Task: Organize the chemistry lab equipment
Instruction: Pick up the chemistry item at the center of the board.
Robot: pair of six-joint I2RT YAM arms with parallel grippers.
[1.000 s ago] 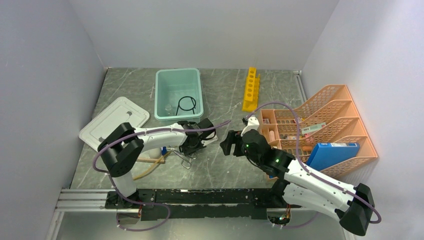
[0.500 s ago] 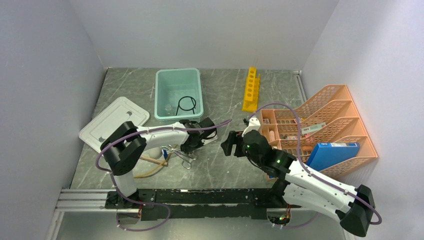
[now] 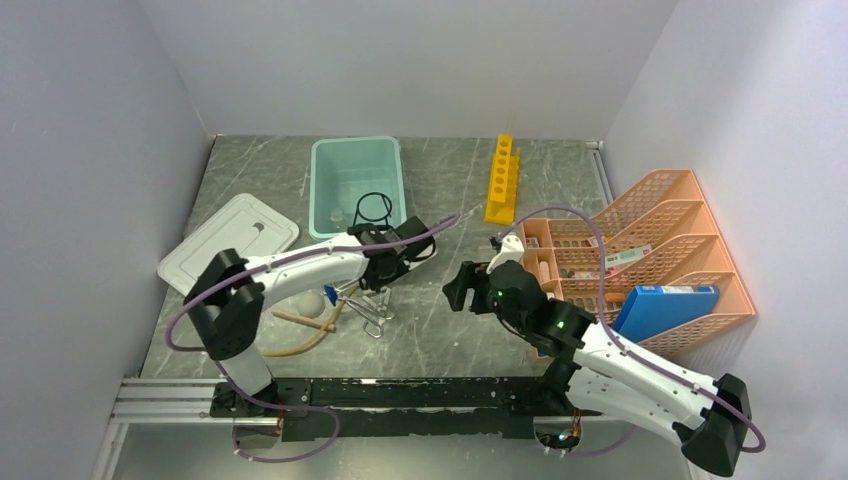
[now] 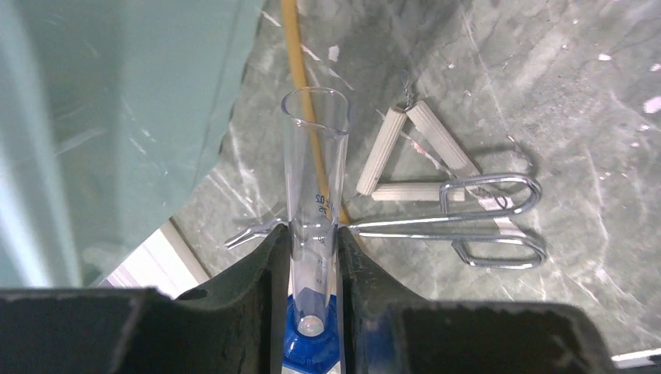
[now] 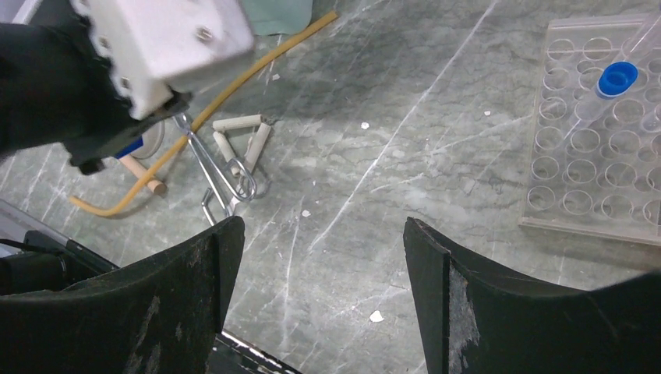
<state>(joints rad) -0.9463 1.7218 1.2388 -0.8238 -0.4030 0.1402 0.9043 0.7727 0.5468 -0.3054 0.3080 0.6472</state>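
The clear tube [image 4: 314, 156] is clamped near its blue cap [image 4: 312, 344] by the left gripper [image 4: 312, 238], likely for carrying. The right gripper [image 5: 321, 234] is spread open and empty.

Tube [image 4: 314, 156]: clear with a blue end, clamped near that end in the left pincer [image 4: 310, 238], open mouth pointing away.
Rack [image 3: 503, 178]: yellow, one row of round holes, at the far side of the desk [image 3: 450, 330].
Wire ring [image 3: 372, 208]: black, lying inside the tub [image 3: 357, 142].
Hose [image 4: 297, 54]: tan, curving across the desk.
Tongs [image 4: 405, 227]: silver wire, lying flat, touching the triangle.
Triangle [image 4: 443, 139]: three pale ribbed rods on wire, flat.
Stick [image 5: 146, 178]: wooden, beside the hose.
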